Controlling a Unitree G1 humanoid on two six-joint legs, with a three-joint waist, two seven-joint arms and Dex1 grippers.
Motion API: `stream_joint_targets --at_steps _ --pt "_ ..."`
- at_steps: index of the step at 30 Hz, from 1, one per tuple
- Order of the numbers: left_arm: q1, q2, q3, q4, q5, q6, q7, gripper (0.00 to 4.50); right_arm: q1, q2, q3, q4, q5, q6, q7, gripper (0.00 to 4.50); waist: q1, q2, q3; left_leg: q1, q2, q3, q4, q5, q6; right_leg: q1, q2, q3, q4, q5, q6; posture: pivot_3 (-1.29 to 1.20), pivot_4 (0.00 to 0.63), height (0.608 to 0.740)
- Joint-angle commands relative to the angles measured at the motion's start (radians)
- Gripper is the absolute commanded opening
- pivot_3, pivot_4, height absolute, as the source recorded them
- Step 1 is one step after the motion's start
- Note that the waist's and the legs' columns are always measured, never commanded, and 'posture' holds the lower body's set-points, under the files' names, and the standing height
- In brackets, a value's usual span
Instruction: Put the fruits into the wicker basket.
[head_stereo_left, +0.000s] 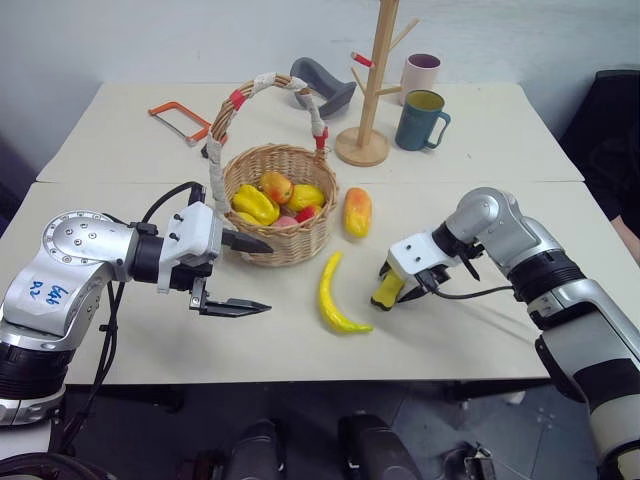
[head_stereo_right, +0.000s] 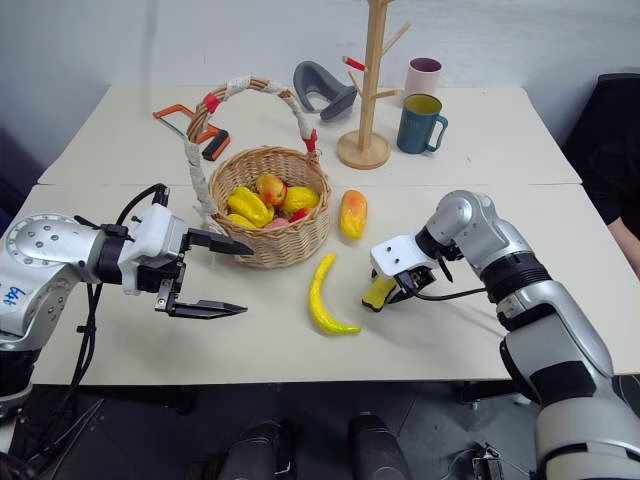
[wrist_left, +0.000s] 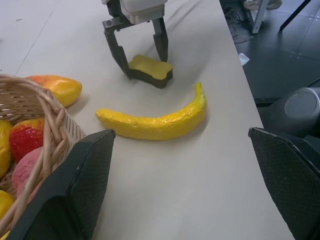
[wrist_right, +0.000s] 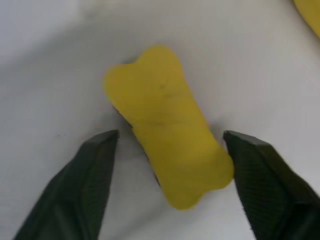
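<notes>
From the head cameras, the wicker basket (head_stereo_left: 280, 205) sits on the table (head_stereo_left: 480, 330) with several small yellow and red-orange fruits (head_stereo_left: 275, 198) already inside; the mango (head_stereo_left: 357, 211) lies just beside its rim and the banana (head_stereo_left: 334, 295) lies on the bare tabletop nearer the robot. The left gripper (head_stereo_left: 240, 275) hovers by the basket's near side with its fingers spread and nothing between them. The right gripper (head_stereo_left: 395, 287) points down over the yellow-and-black sponge (head_stereo_left: 386, 291), just beside the banana's tip. In the left wrist view, the banana (wrist_left: 155, 121) lies between the basket and the sponge (wrist_left: 150, 70), which the right gripper's fingers straddle. The right wrist view shows the sponge (wrist_right: 167, 125) centred between two parted fingers, the right-hand one already touching its edge. The sponge is no fruit, so the sound move, I judge, is to close the right gripper on it and carry it off to the right, away from the fruits.
</notes>
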Motion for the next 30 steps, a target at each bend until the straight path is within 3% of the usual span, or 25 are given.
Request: stream_joint_targets --at_steps 1,5,8,11,14,17,21,27,30 --pt "-0.002 0.005 0.032 -0.028 -0.012 0.002 0.008 4.50 0.000 -0.042 -0.018 -0.054 0.083 0.060 0.063 2.10 0.001 0.000 0.000 0.000 0.000 0.000 0.000 0.000 0.000 0.000 0.000 0.000 0.000 0.000 0.000 0.00 0.150 0.740" --pt "-0.021 -0.011 0.022 -0.011 -0.010 0.008 0.021 4.50 0.098 -0.158 -0.180 -0.211 0.187 0.225 0.029 1.07 0.009 0.000 0.000 0.000 0.000 -0.001 0.000 0.000 0.000 0.000 0.000 0.000 0.000 0.000 0.000 0.00 0.150 0.740" --pt "-0.017 -0.019 0.032 -0.015 -0.025 0.021 0.024 4.50 0.228 -0.259 -0.345 -0.344 0.247 0.318 -0.099 0.98 0.020 0.000 0.000 -0.001 -0.001 -0.002 0.000 -0.001 0.001 0.000 -0.001 -0.001 -0.001 0.000 0.000 0.00 0.150 0.740" --pt "-0.013 -0.036 0.024 -0.002 -0.017 0.017 0.032 4.50 0.444 -0.431 -0.572 -0.414 0.281 0.441 -0.208 0.98 0.035 0.000 0.000 -0.001 -0.001 -0.001 -0.001 -0.003 0.004 0.001 -0.001 -0.001 -0.002 0.000 0.000 0.00 0.150 0.740" --pt "-0.022 -0.055 0.018 0.006 -0.019 0.020 0.037 4.50 0.640 -0.504 -0.733 -0.469 0.287 0.557 -0.305 0.98 0.032 0.000 0.000 -0.001 -0.001 -0.001 -0.001 -0.004 0.006 0.002 -0.001 0.000 -0.005 0.000 0.000 0.00 0.150 0.740" --pt "-0.033 -0.077 0.002 0.018 -0.009 0.014 0.037 4.50 0.811 -0.501 -0.859 -0.524 0.291 0.627 -0.391 0.98 0.022 0.000 0.000 0.001 0.000 0.000 -0.001 -0.004 0.006 0.004 0.000 0.000 -0.006 0.000 0.000 0.00 0.150 0.740" --pt "-0.052 -0.099 -0.022 0.038 0.005 0.002 0.026 4.50 0.959 -0.462 -0.928 -0.598 0.317 0.673 -0.426 2.31 0.006 0.001 0.000 0.003 0.001 0.001 -0.002 -0.003 0.005 0.003 0.002 0.001 -0.004 0.000 0.000 0.00 0.150 0.740" --pt "-0.087 -0.097 -0.020 0.077 0.010 -0.002 0.001 4.50 0.945 -0.456 -0.954 -0.706 0.381 0.786 -0.451 4.46 0.002 0.001 0.000 0.002 0.001 0.002 -0.002 0.000 -0.002 0.002 0.002 0.002 -0.003 0.000 0.001 0.00 0.150 0.740" --pt "-0.082 -0.089 -0.004 0.087 0.007 -0.002 -0.004 4.50 0.879 -0.438 -0.947 -0.860 0.529 0.959 -0.438 4.46 0.002 0.001 0.000 0.002 0.001 0.002 -0.002 0.000 -0.002 0.002 0.002 0.002 -0.003 -0.001 0.001 0.00 0.150 0.740"
